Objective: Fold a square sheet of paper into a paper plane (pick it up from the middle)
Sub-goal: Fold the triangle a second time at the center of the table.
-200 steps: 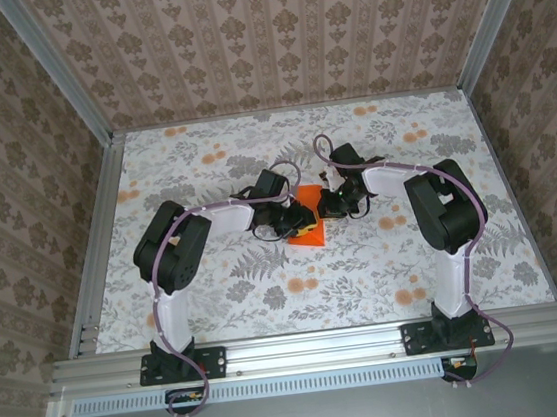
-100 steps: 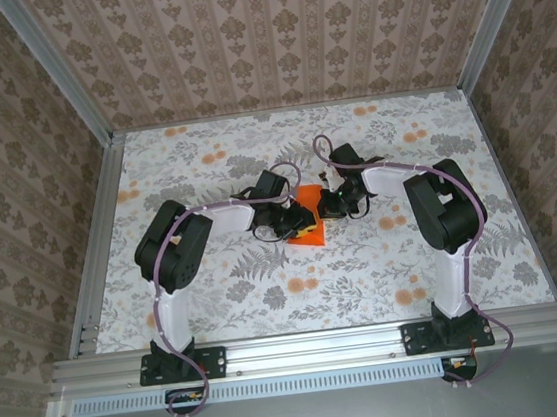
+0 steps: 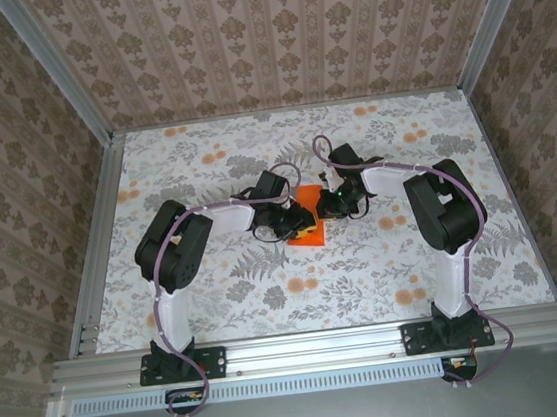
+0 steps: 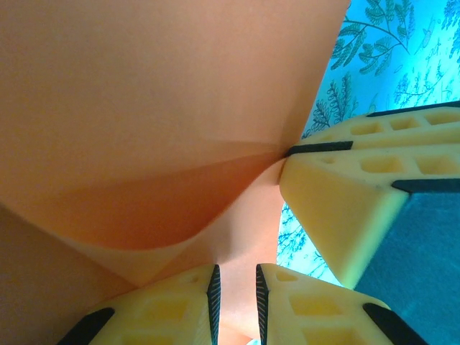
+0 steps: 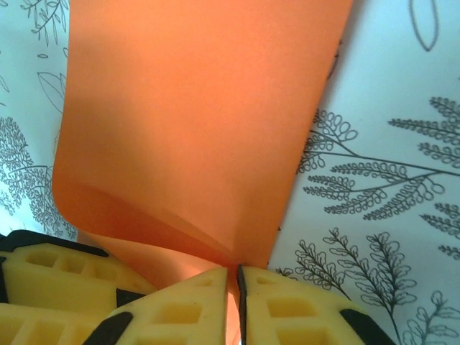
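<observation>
over the last second almost nothing has shifted; the left gripper (image 4: 236,295) stays part open and the right gripper (image 5: 235,287) nearly shut at the square sheet of paper (image 3: 308,215), seemingly mid-crease, so the fold looks unfinished.

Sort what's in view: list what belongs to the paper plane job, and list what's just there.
Part of the job:
- square sheet of paper, orange, curled between the arms
- left gripper, part open at the sheet
- right gripper, pinching the sheet

Just there:
- floral tablecloth
- patterned walls
</observation>
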Robot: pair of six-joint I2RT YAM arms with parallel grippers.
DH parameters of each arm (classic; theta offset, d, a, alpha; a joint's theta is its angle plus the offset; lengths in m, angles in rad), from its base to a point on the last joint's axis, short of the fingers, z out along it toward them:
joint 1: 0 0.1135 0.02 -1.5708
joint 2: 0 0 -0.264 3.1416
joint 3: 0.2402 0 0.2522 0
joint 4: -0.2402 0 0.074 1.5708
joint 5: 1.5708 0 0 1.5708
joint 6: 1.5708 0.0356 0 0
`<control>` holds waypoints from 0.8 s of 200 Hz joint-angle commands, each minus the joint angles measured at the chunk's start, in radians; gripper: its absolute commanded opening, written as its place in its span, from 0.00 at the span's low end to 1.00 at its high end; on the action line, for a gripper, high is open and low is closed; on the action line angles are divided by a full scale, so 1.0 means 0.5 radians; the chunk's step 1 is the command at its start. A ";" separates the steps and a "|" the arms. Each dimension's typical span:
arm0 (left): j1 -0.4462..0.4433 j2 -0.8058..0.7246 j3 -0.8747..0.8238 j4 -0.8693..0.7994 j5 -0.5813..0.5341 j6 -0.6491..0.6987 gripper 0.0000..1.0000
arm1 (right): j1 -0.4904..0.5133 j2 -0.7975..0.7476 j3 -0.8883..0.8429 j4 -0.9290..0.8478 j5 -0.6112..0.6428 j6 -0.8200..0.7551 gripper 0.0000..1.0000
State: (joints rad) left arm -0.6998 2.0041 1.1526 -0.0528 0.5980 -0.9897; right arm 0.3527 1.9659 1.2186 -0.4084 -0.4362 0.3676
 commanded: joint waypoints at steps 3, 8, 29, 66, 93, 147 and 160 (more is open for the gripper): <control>0.006 0.052 0.035 -0.103 -0.024 0.056 0.22 | 0.005 -0.148 0.009 -0.081 0.105 0.028 0.21; 0.005 0.051 0.035 -0.103 -0.022 0.058 0.22 | 0.003 -0.164 0.004 -0.079 0.111 0.031 0.22; 0.004 0.047 0.036 -0.104 -0.019 0.064 0.22 | 0.003 -0.225 -0.034 -0.081 0.114 0.057 0.25; 0.006 0.054 0.047 -0.103 -0.019 0.065 0.21 | 0.006 -0.378 -0.189 -0.060 0.049 0.134 0.20; 0.004 0.060 0.047 -0.104 -0.025 0.056 0.20 | 0.015 -0.506 -0.354 0.004 -0.095 0.208 0.14; 0.005 0.063 0.036 -0.117 -0.043 0.039 0.18 | 0.152 -0.504 -0.484 0.089 -0.245 0.286 0.08; 0.005 0.062 0.029 -0.124 -0.051 0.034 0.18 | 0.179 -0.479 -0.492 0.118 -0.247 0.301 0.07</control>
State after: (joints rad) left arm -0.6998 2.0056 1.1557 -0.0742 0.5945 -0.9821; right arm 0.4156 1.7176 0.9886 -0.3870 -0.5148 0.4831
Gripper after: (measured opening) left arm 0.182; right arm 0.075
